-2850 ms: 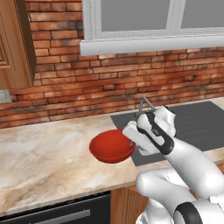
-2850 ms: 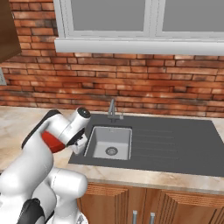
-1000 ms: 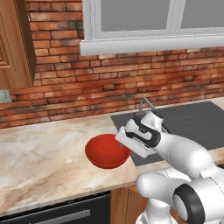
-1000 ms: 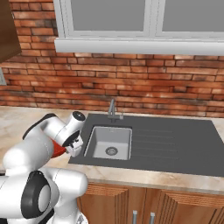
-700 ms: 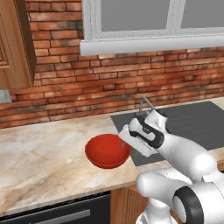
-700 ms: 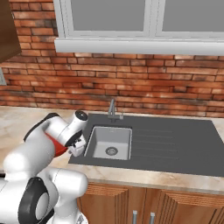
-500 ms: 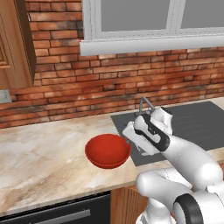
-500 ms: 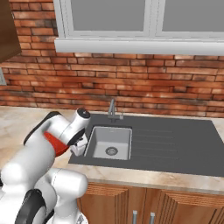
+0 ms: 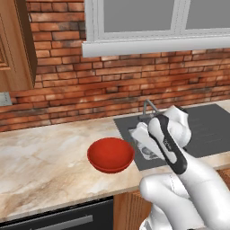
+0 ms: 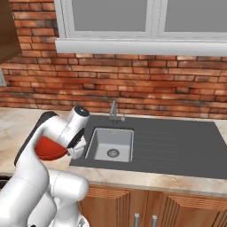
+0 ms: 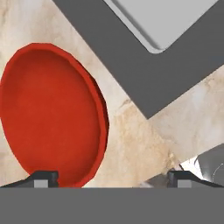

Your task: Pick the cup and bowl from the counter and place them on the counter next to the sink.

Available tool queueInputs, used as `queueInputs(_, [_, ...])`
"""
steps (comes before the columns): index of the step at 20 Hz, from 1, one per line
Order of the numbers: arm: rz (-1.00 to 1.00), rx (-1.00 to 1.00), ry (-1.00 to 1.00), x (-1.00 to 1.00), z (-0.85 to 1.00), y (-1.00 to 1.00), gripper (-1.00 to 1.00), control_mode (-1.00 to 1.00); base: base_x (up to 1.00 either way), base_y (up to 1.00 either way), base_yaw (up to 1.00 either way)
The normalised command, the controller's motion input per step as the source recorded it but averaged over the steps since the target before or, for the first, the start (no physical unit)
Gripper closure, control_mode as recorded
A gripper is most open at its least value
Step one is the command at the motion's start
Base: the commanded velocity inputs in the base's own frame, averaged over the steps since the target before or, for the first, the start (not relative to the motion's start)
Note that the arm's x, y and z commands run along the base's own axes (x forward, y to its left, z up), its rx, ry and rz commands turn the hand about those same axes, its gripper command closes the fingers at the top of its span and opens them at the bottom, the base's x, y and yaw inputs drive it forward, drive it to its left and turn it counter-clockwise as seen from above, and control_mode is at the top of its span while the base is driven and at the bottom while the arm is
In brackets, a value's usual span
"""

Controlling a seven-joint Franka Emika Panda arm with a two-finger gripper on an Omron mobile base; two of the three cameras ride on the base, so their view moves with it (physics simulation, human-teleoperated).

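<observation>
The red bowl (image 9: 110,154) rests upright on the beige counter (image 9: 45,161), just left of the dark grey sink (image 9: 206,130). In the hand view the bowl (image 11: 48,118) lies below and to the left, beside a corner of the sink's surround (image 11: 131,78). My gripper (image 11: 111,177) hangs open above the bowl's sink-side rim, with nothing between its fingers. One fingertip (image 11: 43,177) is over the bowl and the other over bare counter. In the right base view my arm covers most of the bowl (image 10: 48,148). The cup is out of view.
A slim faucet (image 10: 114,108) stands behind the basin (image 10: 111,144), with the drainboard (image 10: 177,146) to its right. A brick wall and window sill run along the back. A wooden wall cabinet (image 9: 15,45) hangs at the upper left. Open counter stretches left of the bowl.
The bowl came down onto the counter beside the sink and has stayed put for the last second. My jaws spread wider and my hand drew up and back from the bowl.
</observation>
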Motion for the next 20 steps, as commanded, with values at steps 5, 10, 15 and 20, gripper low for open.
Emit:
queueInputs(5, [0.01, 0.00, 0.00, -0.71, 0.33, -0.27, -1.00, -1.00, 0.00, 0.00, 0.00])
queueInputs(10, [0.02, 0.00, -0.06, -0.81, 0.44, -0.18, -1.00, -1.00, 0.00, 0.00, 0.00])
queueInputs(15, [0.05, 0.00, -0.01, -0.77, 0.53, -0.10, -1.00, -1.00, 0.00, 0.00, 0.00])
queueInputs(20, [0.07, 0.00, 0.00, -0.63, 0.59, -0.09, -1.00, -1.00, 0.00, 0.00, 0.00])
